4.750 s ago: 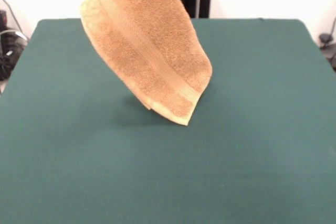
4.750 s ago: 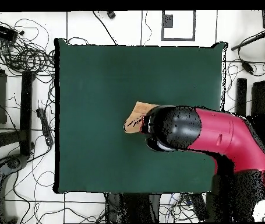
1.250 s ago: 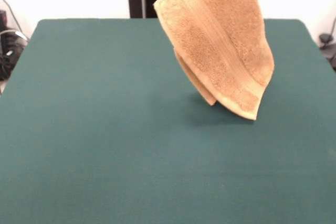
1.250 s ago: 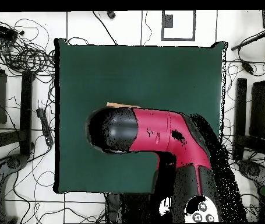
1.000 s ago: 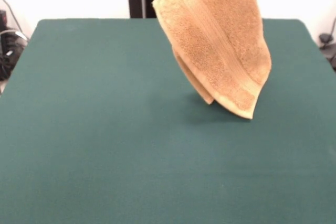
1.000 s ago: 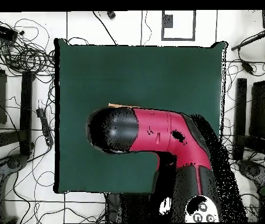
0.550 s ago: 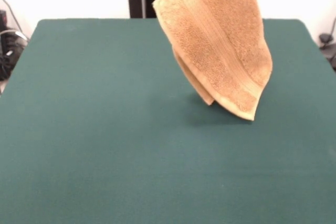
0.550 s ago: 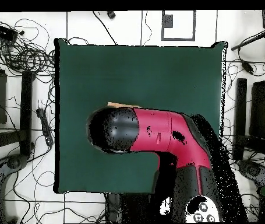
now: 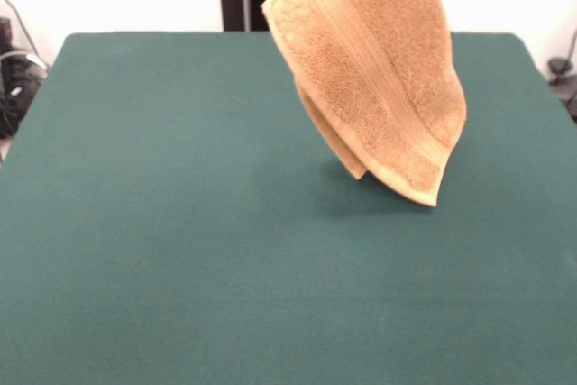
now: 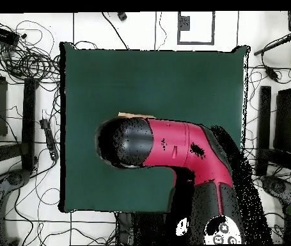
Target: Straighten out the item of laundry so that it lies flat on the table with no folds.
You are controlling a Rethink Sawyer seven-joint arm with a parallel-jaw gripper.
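One towel (image 9: 379, 69) hanging above table (image 9: 162, 250), unchanged vs 1 s ago, claw state can't tell.

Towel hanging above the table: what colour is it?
Golden-tan towel, with a ribbed woven band; front view.

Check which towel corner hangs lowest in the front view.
The pointed corner at the towel's lower right, beside the woven band, hangs lowest; the folded layer's tip to its left ends higher, both above the table.

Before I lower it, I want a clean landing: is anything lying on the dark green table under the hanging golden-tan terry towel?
Nothing visible. The golden-tan terry towel hangs above bare dark green table cloth; its lowest corner looks just clear of the surface.
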